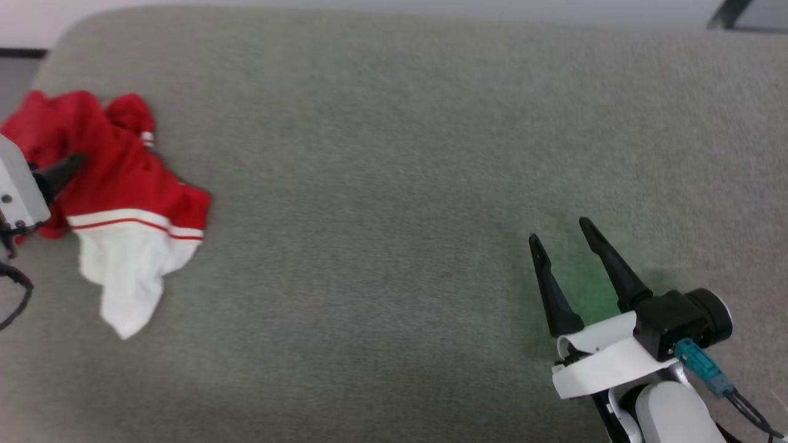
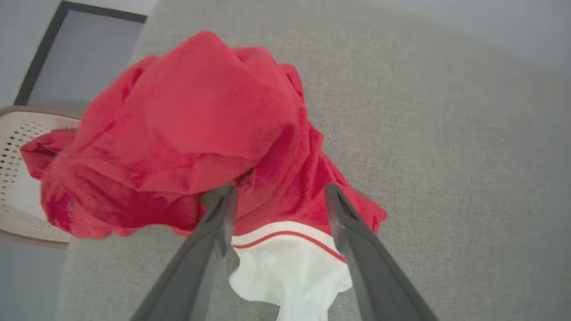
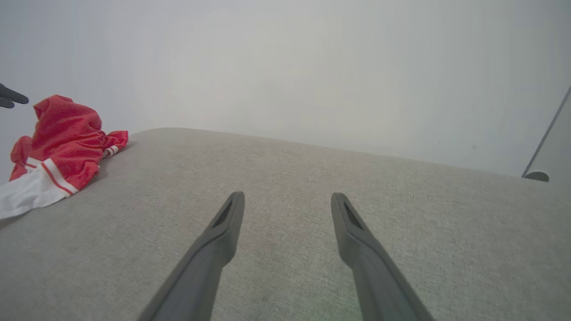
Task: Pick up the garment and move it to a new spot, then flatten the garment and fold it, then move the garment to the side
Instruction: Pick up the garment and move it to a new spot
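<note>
Garment (image 1: 123,178) lies crumpled (soft red fabric; white lower body).

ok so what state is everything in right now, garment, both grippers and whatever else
garment: crumpled in a heap, unfolded, white lower body spilling out, lying on the grey cushion
left gripper: open, fingers either side of the garment, not closed on it
right gripper: open, empty, over bare cushion away from the garment
basket: past the cushion's edge, partly hidden by the garment

A grey fabric surface (image 1: 400,154) bears the crumpled garment (image 1: 123,178).
</note>
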Tool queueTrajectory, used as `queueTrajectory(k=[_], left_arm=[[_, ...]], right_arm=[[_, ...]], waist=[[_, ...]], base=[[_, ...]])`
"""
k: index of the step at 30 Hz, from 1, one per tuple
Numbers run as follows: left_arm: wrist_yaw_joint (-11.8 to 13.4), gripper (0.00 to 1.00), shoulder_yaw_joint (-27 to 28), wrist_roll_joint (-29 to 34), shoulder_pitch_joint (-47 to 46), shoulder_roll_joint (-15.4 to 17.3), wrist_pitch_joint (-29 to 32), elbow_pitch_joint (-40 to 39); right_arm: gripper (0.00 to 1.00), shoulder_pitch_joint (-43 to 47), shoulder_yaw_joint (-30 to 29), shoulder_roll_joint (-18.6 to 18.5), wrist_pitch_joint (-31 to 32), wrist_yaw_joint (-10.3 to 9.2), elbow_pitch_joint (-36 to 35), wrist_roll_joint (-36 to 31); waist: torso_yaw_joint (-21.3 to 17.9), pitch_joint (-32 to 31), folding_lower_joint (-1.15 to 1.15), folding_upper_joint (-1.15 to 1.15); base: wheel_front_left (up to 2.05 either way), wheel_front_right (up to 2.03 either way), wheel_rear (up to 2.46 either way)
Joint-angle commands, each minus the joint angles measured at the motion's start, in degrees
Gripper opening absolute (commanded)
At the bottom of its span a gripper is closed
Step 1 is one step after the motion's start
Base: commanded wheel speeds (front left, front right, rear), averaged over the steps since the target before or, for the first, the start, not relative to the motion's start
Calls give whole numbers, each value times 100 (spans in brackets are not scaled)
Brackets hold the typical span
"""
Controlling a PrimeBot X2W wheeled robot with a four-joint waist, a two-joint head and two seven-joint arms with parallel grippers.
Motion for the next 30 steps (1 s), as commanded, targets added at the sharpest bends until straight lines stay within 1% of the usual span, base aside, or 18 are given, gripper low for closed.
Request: queueTrajectory(k=[1,4,8,12,17,18,19,20,21,22,23,30], left_arm=[[-14,100,-34,-31,-104,6,62,140],[49,100,-64,-76,-256,4,254,504],[133,100,-126,-32,-392,14,347,981],[187,100,-177,-77,-465,-61,497,1481],[168,100,-247,-159,-475,-251,612,1972],[159,98,-272,-154,-485,-262,603,2023],[155,69,-276,-162,-504,-267,594,2078],[154,44,-267,-177,-528,-271,569,2122],[145,31,-274,-165,-558,-250,536,2132],[128,12,-291,-142,-591,-227,501,2137],[124,0,-284,-145,-642,-203,451,2129],[37,0,-370,25,-997,99,-200,1868]], right_arm=[[100,-93,6,-7,-7,-6,-38,-2],[100,-152,-7,-7,-7,-6,-82,24],[100,-225,2,-7,-8,-6,-110,42],[100,-295,14,-7,-8,-5,-117,57],[100,-338,2,-7,-8,-6,-85,88],[100,-353,-3,-7,-8,-6,-68,96],[100,-367,-3,-7,-8,-6,-53,100],[100,-374,-4,-7,-8,-6,-33,97],[100,-375,-6,-7,-8,-6,-22,103],[100,-362,-15,-8,-8,-6,-8,106],[100,-343,-23,-8,-8,-6,6,112],[100,-160,-50,-8,-8,-6,73,155]], waist=[[-483,543,0,0],[-550,703,0,0],[-627,867,0,0],[-675,950,0,0],[-673,968,0,0],[-665,961,0,0],[-659,951,0,0],[-650,932,0,0],[-639,908,0,0],[-624,875,0,0],[-609,837,0,0],[-456,411,0,0]], base=[[0,0,0],[0,0,0],[0,0,0],[0,0,0],[0,0,0],[0,0,0],[0,0,0],[0,0,0],[0,0,0],[0,0,0],[0,0,0],[0,0,0]])
